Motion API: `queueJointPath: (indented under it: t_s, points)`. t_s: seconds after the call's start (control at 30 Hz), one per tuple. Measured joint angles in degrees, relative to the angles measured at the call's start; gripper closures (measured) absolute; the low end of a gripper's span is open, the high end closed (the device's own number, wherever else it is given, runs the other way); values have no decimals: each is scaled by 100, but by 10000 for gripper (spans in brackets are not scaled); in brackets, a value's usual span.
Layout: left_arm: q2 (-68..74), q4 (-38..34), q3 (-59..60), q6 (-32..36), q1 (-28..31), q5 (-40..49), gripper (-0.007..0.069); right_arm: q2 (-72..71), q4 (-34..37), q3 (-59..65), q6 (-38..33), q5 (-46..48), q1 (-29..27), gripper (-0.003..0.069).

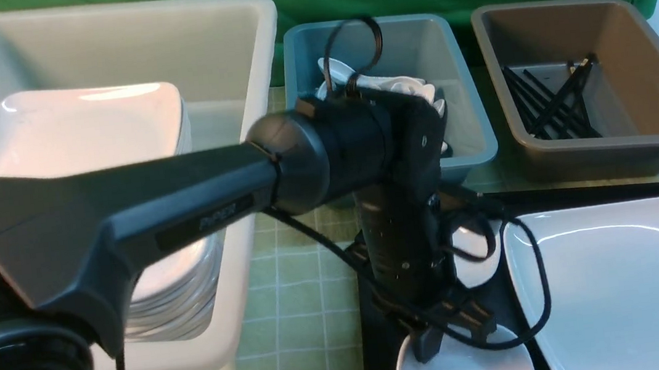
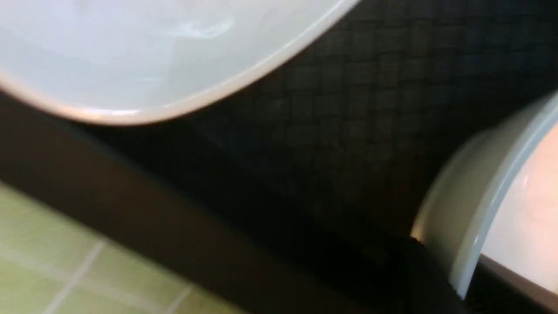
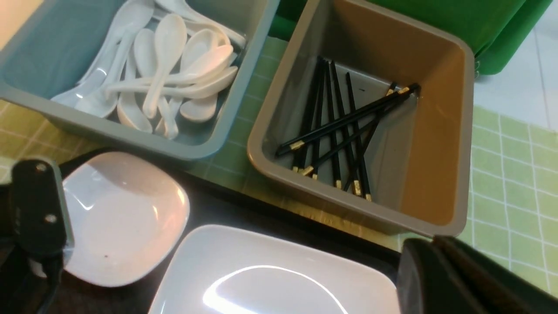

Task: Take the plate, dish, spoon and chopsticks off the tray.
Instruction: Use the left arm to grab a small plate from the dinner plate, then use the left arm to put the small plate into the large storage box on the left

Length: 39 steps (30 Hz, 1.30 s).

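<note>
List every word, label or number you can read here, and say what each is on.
Pale lettering on a dark strip on the left arm: too blurred to read.
Nothing else in any view carries visible text.

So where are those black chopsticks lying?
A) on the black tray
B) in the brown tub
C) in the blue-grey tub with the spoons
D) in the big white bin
B: the chopsticks lie crisscrossed on the floor of the brown tub.
</note>
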Motion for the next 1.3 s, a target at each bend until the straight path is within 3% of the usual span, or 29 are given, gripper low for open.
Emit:
queueJointPath:
  t_s: [0.13,0.27,0.3,0.33,0.4,0.47,0.5,0.53,0.57,0.7,0.8,1.0,1.2,1.3]
  points:
    - [-443,233,-414,-195,6,52,618,0,449,-150,-342,1,14,648]
    - [-1567,308,-847,-601,292,52,617,190,2170,-465,-2074,-8,346,648]
    - [-1620,279,-844,-601,367,52,617,211,2244,-486,-2074,-8,377,648]
    - [-2099,158,-795,-724,765,61,617,435,2690,-667,-2537,42,702,648]
    - [-2520,-35,-587,-851,1414,55,617,741,2930,-969,-2855,153,1121,648]
    - [-2931,-211,-269,-881,2007,38,617,973,2967,-1140,-2939,269,1417,648]
    - [-3279,-450,220,-909,2721,-93,617,1288,2998,-1458,-3019,438,1794,648]
    - [-3371,-481,359,-915,2809,-150,617,1363,3006,-1492,-3028,461,1880,648]
    - [-3659,-724,799,-928,3411,-347,617,1582,3024,-1727,-3053,614,2115,648]
    - [-4468,-1331,2535,-987,4822,-1052,617,2224,3038,-2297,-3141,954,2676,648]
    - [-4603,-1395,3213,-989,5167,-1272,617,2429,3044,-2388,-3160,993,2802,648]
    - [-4580,-1498,3833,-1000,5219,-1573,594,2538,3022,-2423,-3172,1012,2817,648]
    - [-4625,-1284,3773,-1015,5219,-1720,376,2533,2662,-2433,-3024,1157,2817,648]
    - [-4746,-783,3221,-1282,5219,-1307,243,2506,1884,-2433,-2507,1395,2805,648]
